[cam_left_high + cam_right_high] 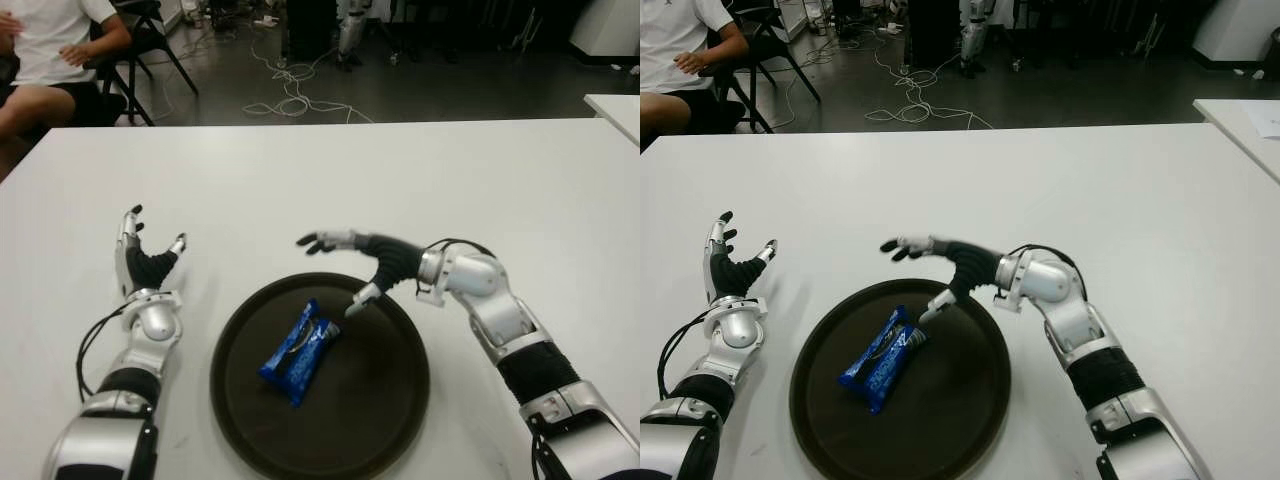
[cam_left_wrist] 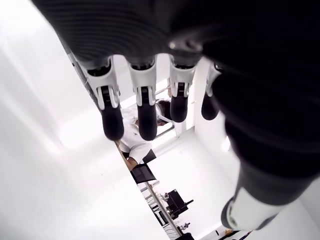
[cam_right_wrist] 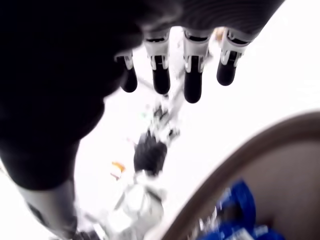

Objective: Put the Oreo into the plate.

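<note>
A blue Oreo pack (image 1: pixel 299 350) lies inside the round dark plate (image 1: pixel 395 400), left of its middle, and also shows in the right wrist view as the Oreo pack (image 3: pixel 235 220). My right hand (image 1: pixel 345 270) hovers over the plate's far rim with fingers spread and nothing in it; its thumb tip points down toward the pack without touching it. My left hand (image 1: pixel 150 255) shows to the left of the plate, fingers spread upward and holding nothing.
The white table (image 1: pixel 330 180) stretches far beyond the plate. A seated person (image 1: pixel 50 50) is at the far left behind the table, with chairs and cables on the floor. Another white table's corner (image 1: pixel 615 110) is at the far right.
</note>
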